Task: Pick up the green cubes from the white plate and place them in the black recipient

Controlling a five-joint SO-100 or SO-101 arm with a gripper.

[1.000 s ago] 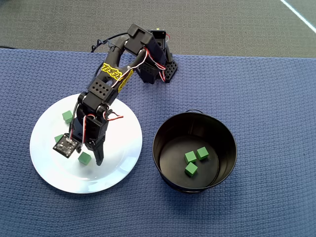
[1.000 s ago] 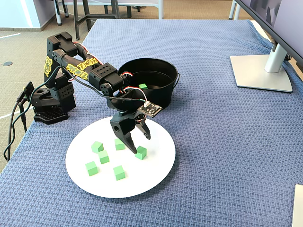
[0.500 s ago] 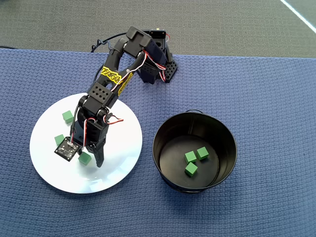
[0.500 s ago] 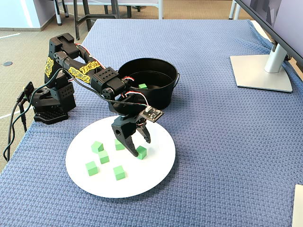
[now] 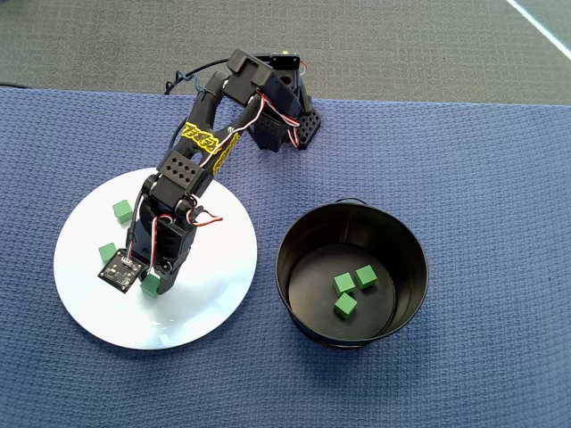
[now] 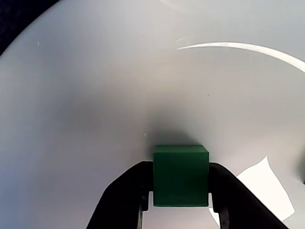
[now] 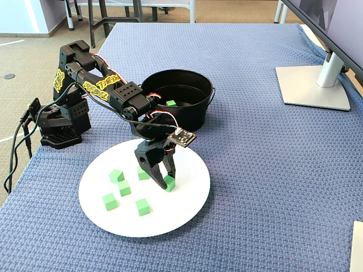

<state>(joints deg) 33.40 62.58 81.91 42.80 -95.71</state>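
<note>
Your gripper (image 6: pixel 181 210) is clamped on one green cube (image 6: pixel 180 175) right now. In the wrist view both black fingers (image 6: pixel 125 195) press flat against the cube's left and right faces, no gap showing on either side. The cube is still down on the white plate (image 6: pixel 95 95); you can see its soft shadow on the glossy surface just above it in that view.

From the fixed view, the gripper (image 7: pixel 165 182) points straight down onto the plate (image 7: pixel 181 212), with the held cube (image 7: pixel 169 183) at the fingertips, a bit right of the plate's middle. Four more green cubes sit loose on the plate to the left of the gripper in that view: one (image 7: pixel 116 175) up top, one (image 7: pixel 124 188) just below it, one (image 7: pixel 110 202) further down-left, and one (image 7: pixel 143 207) lower middle. A fifth (image 7: pixel 143 173) peeks out right behind the fingers.

The black pot (image 5: pixel 294 294) sits on the blue woven cloth (image 5: pixel 491 178), just beside the plate (image 5: pixel 214 312) on its right in the overhead view. Three green cubes are in the bottom: two (image 5: pixel 344 283) (image 5: pixel 366 276) touching, and a third (image 5: pixel 346 306) just below them.
</note>
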